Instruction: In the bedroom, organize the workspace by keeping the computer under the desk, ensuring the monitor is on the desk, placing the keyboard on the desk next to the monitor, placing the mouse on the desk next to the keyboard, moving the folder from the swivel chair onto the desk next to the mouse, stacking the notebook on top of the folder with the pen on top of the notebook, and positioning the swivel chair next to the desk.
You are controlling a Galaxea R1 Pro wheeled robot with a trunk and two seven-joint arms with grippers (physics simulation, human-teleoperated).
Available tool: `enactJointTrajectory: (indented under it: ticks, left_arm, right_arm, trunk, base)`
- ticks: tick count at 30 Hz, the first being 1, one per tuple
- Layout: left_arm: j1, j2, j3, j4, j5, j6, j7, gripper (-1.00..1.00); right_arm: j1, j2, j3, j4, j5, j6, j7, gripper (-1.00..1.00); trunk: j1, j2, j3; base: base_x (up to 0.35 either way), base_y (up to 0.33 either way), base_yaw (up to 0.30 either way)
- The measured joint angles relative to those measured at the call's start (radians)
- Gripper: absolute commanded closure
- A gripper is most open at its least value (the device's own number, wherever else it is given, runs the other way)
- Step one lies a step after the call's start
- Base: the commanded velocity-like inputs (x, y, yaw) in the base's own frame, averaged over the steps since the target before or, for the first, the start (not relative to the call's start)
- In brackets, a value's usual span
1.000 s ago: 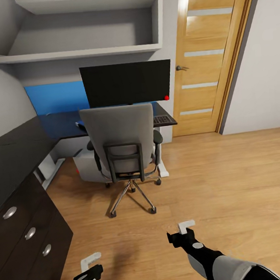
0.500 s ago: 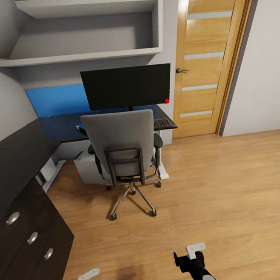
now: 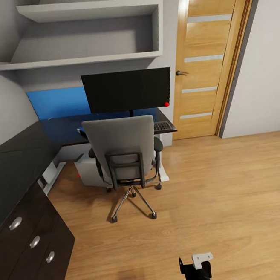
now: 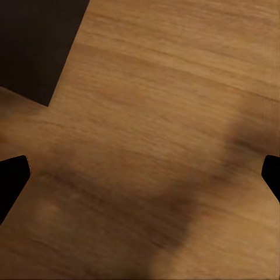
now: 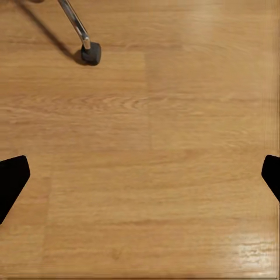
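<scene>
The grey swivel chair (image 3: 121, 148) stands with its back to me at the black L-shaped desk (image 3: 13, 163). On the desk behind it rises the black monitor (image 3: 127, 90), and the keyboard (image 3: 163, 126) pokes out to the right of the chair back. The white-grey computer (image 3: 88, 170) sits under the desk. The chair back hides the seat; folder, notebook, pen and mouse are hidden. My right gripper (image 3: 194, 264) (image 5: 140, 181) is open low over the floor, one chair caster (image 5: 90, 53) ahead of it. My left gripper (image 4: 140, 181) is open beside the desk's drawer unit (image 4: 35, 46).
Drawers with oval silver pulls front the desk's near wing at the left. Grey wall shelves (image 3: 91, 33) hang above a blue wall panel (image 3: 57, 103). A wooden door (image 3: 207, 56) stands shut at the right, with bare wood floor (image 3: 230, 191) in front of it.
The whole picture has slid downward, so the camera moved. Both arms have sunk toward the picture's bottom edge, with little more than the fingertips left in sight. Chair and desk things are unmoved.
</scene>
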Motion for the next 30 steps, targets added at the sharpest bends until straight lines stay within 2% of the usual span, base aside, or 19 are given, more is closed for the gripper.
enactJointTrajectory:
  ticks: [9,15,22,30]
  left_arm:
    - [0.037,0.003,0.000,0.000,0.000,-0.002,0.000,-1.00]
    - [0.070,0.006,0.001,0.000,0.000,-0.014,0.000,-1.00]
    - [0.136,0.008,0.003,0.000,0.002,-0.094,0.000,-1.00]
    - [0.216,0.017,0.004,0.001,0.003,-0.171,0.000,-1.00]
  right_arm:
    - [0.026,-0.023,0.000,0.025,-0.001,-0.022,-0.002,-1.00]
    - [0.078,-0.058,0.000,0.030,-0.002,-0.088,-0.003,-1.00]
    - [0.154,-0.087,0.000,0.031,-0.003,-0.173,-0.004,-1.00]
    - [0.245,-0.094,0.001,0.032,-0.003,-0.260,-0.005,-1.00]
  trunk:
    - [-0.035,0.063,0.028]
    - [-0.058,0.105,0.047]
    - [-0.084,0.154,0.069]
    - [-0.115,0.210,0.094]
  base:
    - [0.000,0.000,0.000]
    - [0.000,0.000,0.000]
    - [0.000,0.000,0.000]
    - [0.000,0.000,0.000]
